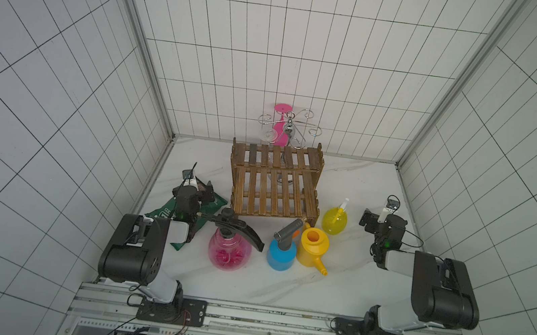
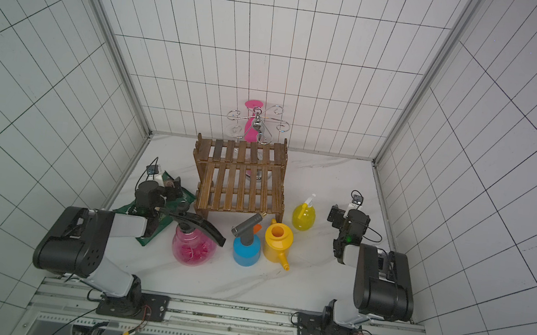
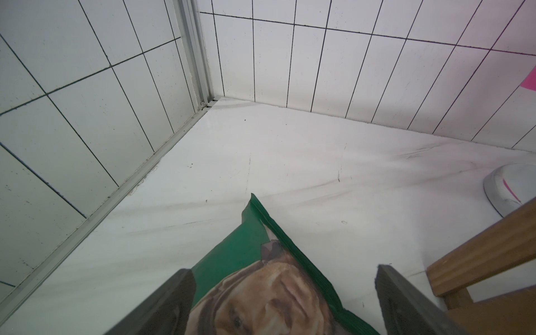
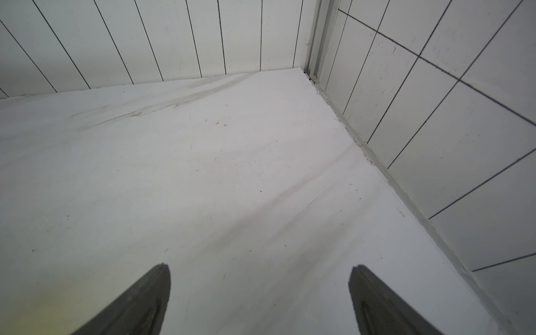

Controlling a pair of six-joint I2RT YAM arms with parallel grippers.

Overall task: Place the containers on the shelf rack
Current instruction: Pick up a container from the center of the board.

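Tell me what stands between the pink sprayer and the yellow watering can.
The blue sprayer stands between the pink sprayer and the yellow watering can, close beside the can; both top views show it.

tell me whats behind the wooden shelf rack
Behind the shelf rack stands a chrome wire stand with curled arms, and a pink object beyond it. The slats cover most of the stand's base; only glimpses show through the gaps.

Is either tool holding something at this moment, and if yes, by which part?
Nothing is held. The left tool is open over the green chip bag, and the right tool is open over the table.
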